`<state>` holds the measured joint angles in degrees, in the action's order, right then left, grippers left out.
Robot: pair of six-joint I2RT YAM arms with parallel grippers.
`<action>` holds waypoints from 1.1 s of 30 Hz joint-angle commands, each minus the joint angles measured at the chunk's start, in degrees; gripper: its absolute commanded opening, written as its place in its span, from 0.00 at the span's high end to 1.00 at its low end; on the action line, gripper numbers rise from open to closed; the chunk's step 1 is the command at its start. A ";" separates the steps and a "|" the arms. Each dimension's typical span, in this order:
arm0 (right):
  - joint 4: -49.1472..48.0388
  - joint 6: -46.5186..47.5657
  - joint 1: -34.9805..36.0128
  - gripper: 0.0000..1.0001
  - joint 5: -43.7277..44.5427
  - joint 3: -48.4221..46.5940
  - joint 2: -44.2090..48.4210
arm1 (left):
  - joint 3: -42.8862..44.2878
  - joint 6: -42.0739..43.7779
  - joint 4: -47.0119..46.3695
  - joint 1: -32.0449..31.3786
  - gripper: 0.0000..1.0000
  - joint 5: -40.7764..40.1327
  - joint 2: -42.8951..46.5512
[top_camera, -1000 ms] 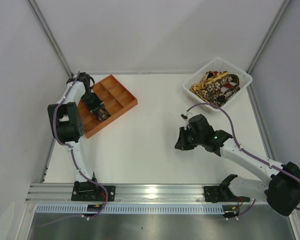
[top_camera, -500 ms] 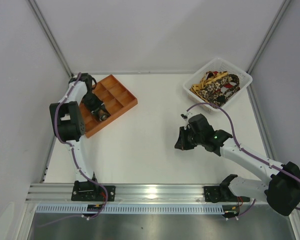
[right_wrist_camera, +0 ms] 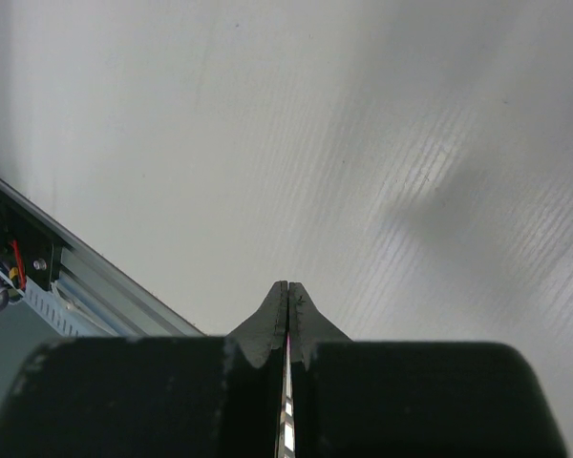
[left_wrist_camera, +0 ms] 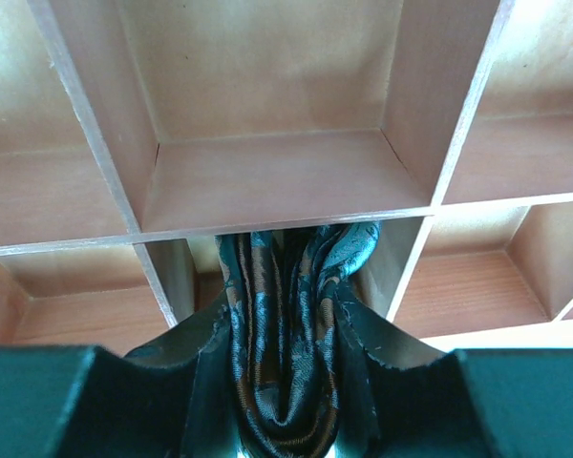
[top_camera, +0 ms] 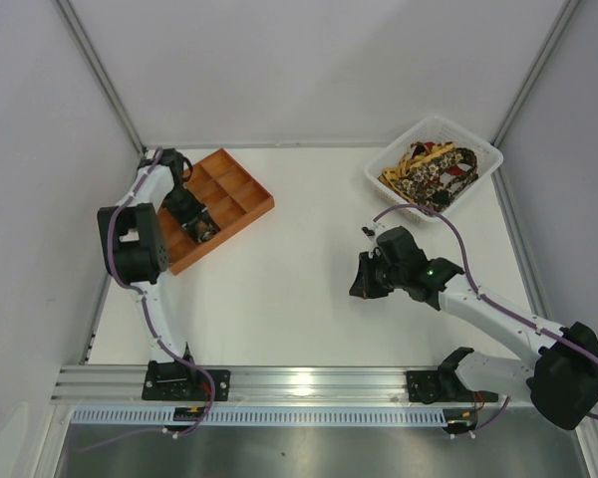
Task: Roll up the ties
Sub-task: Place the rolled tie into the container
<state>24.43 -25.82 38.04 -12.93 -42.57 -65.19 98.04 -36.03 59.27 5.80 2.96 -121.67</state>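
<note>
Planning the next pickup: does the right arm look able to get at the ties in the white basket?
Probably yes: the basket of ties sits just beyond the right arm, bare table between; its jaws are shut and empty.

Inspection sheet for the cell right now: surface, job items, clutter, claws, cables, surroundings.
Surface: white table, no spills seen.
Job's things: one tie in the left claw, at a tray compartment; more ties heaped in the basket.
Clutter: nothing seen.
Claws: left shut on the tie; right claw shut, holding nothing, above the table.
Cables: purple cables run along both arms; the right one loops up by the basket.
Surroundings: white walls, metal rail at the near edge.
</note>
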 commanded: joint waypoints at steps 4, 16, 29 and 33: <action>-0.08 0.60 -0.34 1.00 -0.52 -1.91 0.24 | -6.01 0.43 -1.08 0.61 0.70 -6.04 0.11; -0.08 0.51 -0.69 1.00 -1.05 -1.91 0.41 | -7.69 1.31 -1.35 0.96 0.42 -6.21 0.99; -0.52 0.25 -0.69 1.00 -1.49 -1.73 0.33 | -9.01 2.02 -0.82 1.23 0.25 -6.04 6.53; -0.52 0.25 -0.78 1.00 -1.57 -1.55 0.41 | -8.66 2.02 -0.21 1.14 0.25 -6.39 8.37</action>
<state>24.58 -25.85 37.58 -13.65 -42.57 -65.19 89.84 -34.92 56.47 6.20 -1.32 -117.10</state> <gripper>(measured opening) 0.009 0.735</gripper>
